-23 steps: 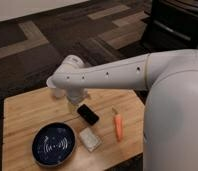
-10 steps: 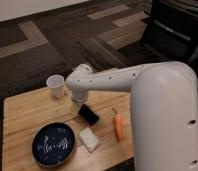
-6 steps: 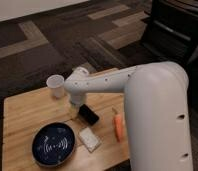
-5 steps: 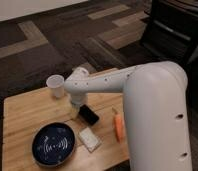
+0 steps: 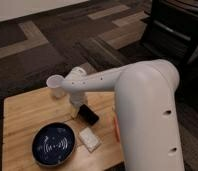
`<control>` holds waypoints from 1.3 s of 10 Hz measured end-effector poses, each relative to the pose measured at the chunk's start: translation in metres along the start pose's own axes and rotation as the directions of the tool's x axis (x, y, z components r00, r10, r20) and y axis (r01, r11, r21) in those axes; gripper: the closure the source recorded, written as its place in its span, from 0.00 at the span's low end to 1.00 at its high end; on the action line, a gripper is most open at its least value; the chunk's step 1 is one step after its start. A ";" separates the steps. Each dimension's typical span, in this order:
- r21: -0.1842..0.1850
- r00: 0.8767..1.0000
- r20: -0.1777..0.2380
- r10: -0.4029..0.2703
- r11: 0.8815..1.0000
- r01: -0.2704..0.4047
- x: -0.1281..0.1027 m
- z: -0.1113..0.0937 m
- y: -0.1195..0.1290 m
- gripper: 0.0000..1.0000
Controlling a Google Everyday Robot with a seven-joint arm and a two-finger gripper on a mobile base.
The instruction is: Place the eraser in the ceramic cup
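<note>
The white arm covers much of the right side of the tabletop [image 5: 22, 115]. Only a sliver of an orange object [image 5: 115, 127] shows at the arm's edge, right of the dark blue plate [image 5: 53, 145]. The ceramic cup [image 5: 55, 86] stands upright beyond the plate, its inside hard to make out. A whitish block [image 5: 89, 139] lies just right of the plate. The eraser [image 5: 89, 116] lies flat on the wood, up and right of the plate. The pincer [image 5: 75, 108] hangs low at the eraser's left end, seemingly touching it; whether it is spread or pinching I cannot tell.
</note>
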 end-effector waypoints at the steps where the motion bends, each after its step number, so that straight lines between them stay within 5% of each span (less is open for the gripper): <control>1: 0.031 1.000 -0.008 0.000 1.000 0.001 0.003 -0.009 -0.010 0.94; 3: 0.096 1.000 0.000 -0.020 0.995 0.020 0.001 -0.037 -0.023 1.00; 6: 0.206 0.994 0.069 -0.090 0.976 0.074 -0.018 -0.092 -0.052 1.00; 8: 0.272 0.972 0.143 -0.187 0.952 0.143 -0.051 -0.129 -0.058 1.00; 11: 0.322 0.903 0.235 -0.359 0.906 0.276 -0.108 -0.161 -0.040 1.00; 13: 0.326 0.893 0.249 -0.374 0.901 0.286 -0.112 -0.165 -0.039 1.00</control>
